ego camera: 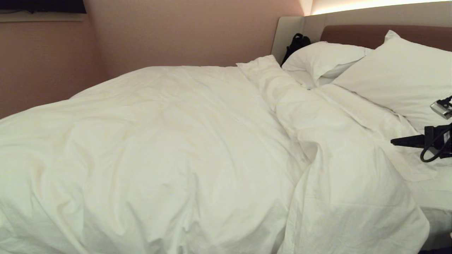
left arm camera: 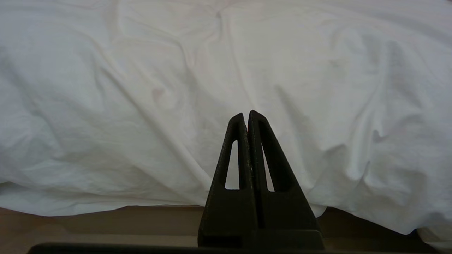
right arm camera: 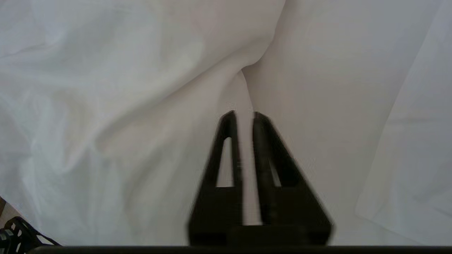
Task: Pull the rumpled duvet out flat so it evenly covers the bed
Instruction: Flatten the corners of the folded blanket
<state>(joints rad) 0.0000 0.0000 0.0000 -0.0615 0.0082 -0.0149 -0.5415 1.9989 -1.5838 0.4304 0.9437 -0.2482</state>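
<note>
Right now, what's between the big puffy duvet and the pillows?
In the head view, a folded-over flap of the duvet runs there, then a rumpled strip of white bedding before the pillows.

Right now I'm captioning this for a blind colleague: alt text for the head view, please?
A rumpled white duvet is bunched over most of the bed, leaving bare sheet near two pillows by the headboard. The robot's right claw reaches in low from the right edge.
</note>
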